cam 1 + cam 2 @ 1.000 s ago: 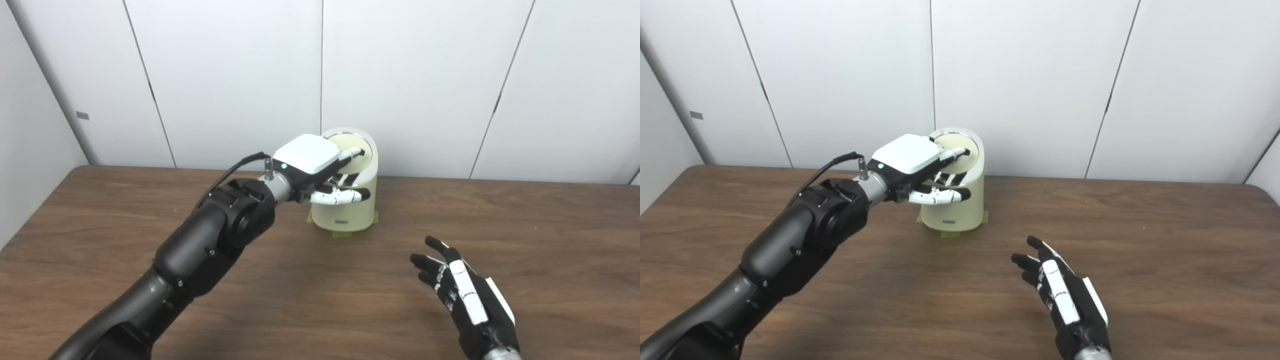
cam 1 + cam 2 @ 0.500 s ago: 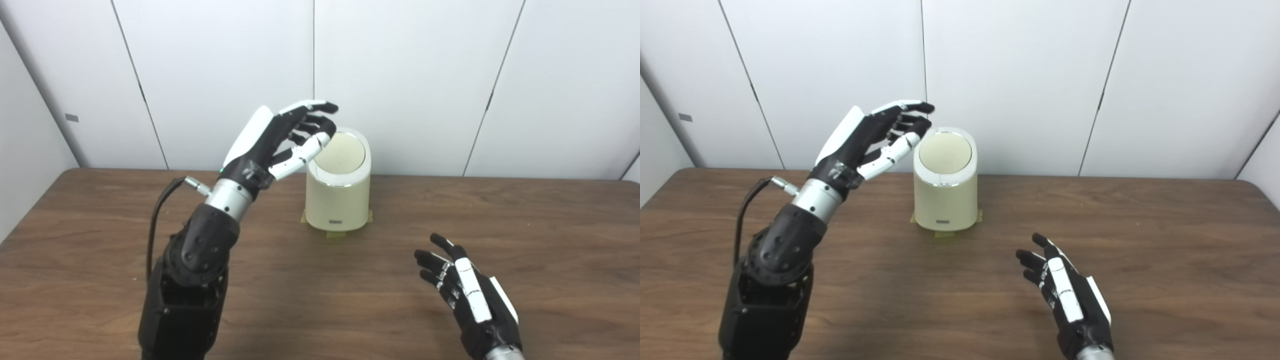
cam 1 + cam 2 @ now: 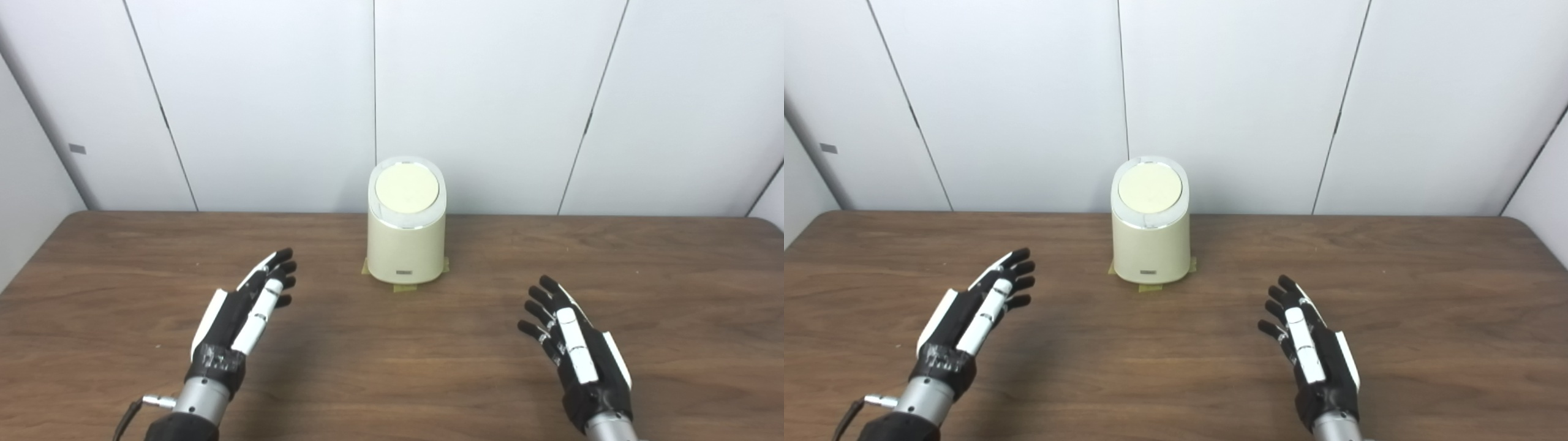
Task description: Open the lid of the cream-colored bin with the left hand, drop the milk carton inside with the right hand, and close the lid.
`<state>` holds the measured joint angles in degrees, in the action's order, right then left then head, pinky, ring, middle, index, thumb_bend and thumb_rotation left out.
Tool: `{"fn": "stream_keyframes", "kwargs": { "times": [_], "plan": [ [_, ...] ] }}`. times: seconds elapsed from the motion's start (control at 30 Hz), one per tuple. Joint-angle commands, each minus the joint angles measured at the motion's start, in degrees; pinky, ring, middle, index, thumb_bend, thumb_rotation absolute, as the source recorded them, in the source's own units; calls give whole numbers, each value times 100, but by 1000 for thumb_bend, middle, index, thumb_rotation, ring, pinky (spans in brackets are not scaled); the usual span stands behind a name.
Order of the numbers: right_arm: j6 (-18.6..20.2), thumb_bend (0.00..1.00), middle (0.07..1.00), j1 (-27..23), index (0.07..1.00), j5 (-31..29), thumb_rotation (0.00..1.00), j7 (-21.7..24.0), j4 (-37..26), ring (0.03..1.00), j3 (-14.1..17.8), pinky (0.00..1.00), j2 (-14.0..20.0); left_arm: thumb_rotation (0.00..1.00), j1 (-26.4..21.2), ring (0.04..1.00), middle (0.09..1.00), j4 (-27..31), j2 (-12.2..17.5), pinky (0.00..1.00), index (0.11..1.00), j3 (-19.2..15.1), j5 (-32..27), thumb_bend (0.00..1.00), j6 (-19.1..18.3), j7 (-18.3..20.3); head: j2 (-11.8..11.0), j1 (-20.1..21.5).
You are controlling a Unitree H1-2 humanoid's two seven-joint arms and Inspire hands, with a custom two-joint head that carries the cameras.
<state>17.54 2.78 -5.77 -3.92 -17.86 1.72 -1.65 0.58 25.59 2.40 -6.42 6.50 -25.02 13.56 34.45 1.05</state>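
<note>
The cream-colored bin [image 3: 405, 245] stands upright at the back middle of the wooden table [image 3: 392, 380], its round lid [image 3: 407, 188] shut flat on top. My left hand [image 3: 242, 315] is open and empty over the table, well in front and to the left of the bin. My right hand [image 3: 576, 349] is open and empty, in front and to the right of the bin. No milk carton is in view.
Strips of yellow tape [image 3: 405, 287] show at the bin's base. White wall panels [image 3: 490, 104] stand right behind the table. A grey side wall [image 3: 24, 202] borders the left.
My left hand came off the bin's lid, rose, then drew back and down to the table's front left. The lid is now shut. The view has shifted a little.
</note>
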Motion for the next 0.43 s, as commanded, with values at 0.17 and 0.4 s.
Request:
{"fn": "stream_keyframes", "kwargs": {
  "times": [0.17, 0.4],
  "plan": [
    [-683, 604, 957, -537, 960, 37, 935, 97, 557, 980, 114, 928, 115, 1000, 49, 1000, 1000, -728, -172, 1000, 1000, -126, -860, 307, 909, -256, 8, 26],
    [-941, 659, 1000, -724, 983, 331, 996, 98, 974, 1000, -5, 999, 173, 1000, -15, 1000, 1000, -1442, -154, 1000, 1000, 16, -927, 342, 1683, -512, 26, 6]
  ]
}}
